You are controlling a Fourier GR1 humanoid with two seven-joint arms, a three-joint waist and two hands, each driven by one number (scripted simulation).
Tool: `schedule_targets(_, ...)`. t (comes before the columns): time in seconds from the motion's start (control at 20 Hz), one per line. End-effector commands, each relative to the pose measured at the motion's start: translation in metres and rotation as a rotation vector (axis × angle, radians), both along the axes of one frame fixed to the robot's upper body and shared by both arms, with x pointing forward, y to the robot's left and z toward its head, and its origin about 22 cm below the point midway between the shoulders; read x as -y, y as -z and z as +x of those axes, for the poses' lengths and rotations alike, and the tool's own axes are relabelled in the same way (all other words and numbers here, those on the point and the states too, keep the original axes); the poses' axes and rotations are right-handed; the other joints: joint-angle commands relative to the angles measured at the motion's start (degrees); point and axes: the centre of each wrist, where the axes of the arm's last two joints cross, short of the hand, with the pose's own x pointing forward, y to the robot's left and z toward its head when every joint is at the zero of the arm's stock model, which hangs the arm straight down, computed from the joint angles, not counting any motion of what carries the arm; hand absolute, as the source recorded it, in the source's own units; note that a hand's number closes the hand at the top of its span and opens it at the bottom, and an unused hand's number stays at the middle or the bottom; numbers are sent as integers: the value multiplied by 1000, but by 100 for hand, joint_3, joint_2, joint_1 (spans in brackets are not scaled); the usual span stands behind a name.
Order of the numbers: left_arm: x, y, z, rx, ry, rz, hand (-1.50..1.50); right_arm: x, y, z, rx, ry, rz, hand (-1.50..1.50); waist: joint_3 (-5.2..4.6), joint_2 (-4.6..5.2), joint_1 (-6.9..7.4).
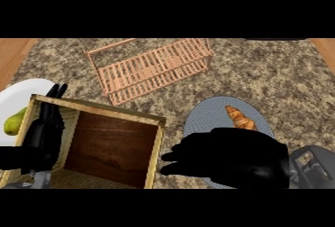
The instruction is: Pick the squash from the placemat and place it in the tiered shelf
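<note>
Head view: right robot hand (235, 157) hangs over the round grey placemat (203, 116).
Fingers half-curled, empty, poised because the orange ridged squash (240, 118) lies just beyond, untouched.

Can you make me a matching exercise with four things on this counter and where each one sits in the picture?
Things:
1. slatted wooden tiered shelf
2. orange ridged squash
3. open wooden box
4. yellow-green pear

Places:
A. on the white plate at the left edge
B. lower left, beside the left robot hand
C. top centre
D. on the round grey placemat

Pairs: 1-C, 2-D, 3-B, 4-A
</note>
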Motion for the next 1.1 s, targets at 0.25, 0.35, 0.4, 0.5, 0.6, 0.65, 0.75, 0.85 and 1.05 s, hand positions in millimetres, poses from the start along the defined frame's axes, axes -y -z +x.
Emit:
schedule_targets(0.25,-11,-7,12,-66,-45,24,0,-40,-7,-67,492,-71,-357,-150,-32,50,-120)
schedule_targets(0.35,-13,-16,15,-51,-58,22,0,-38,11,-76,507,-15,-393,-150,-19,74,-122)
schedule_targets(0.4,-5,-11,2,-68,-47,24,0,-40,15,-97,511,-13,-389,-150,-21,37,-144)
schedule_targets(0.5,-21,-22,13,-66,-43,15,0,-52,29,-91,511,15,-415,-150,-20,85,-58)
schedule_targets(0.6,-16,-11,8,-63,-51,30,0,-59,47,-94,568,20,-476,-150,-19,92,-37)
schedule_targets(0.65,-14,-8,9,-75,-39,25,0,-55,37,-83,608,34,-481,-150,-18,101,-28)
schedule_targets(0.75,-1,-11,2,-65,-37,26,0,-54,47,-88,668,37,-518,-150,-14,95,-15)
schedule_targets(0.85,-4,-17,15,-52,-34,14,0,-53,65,-91,728,25,-577,-150,-14,107,-48)
schedule_targets(1.05,-3,-13,15,-68,-30,18,0,-47,77,-87,804,76,-680,-150,-18,108,-64)
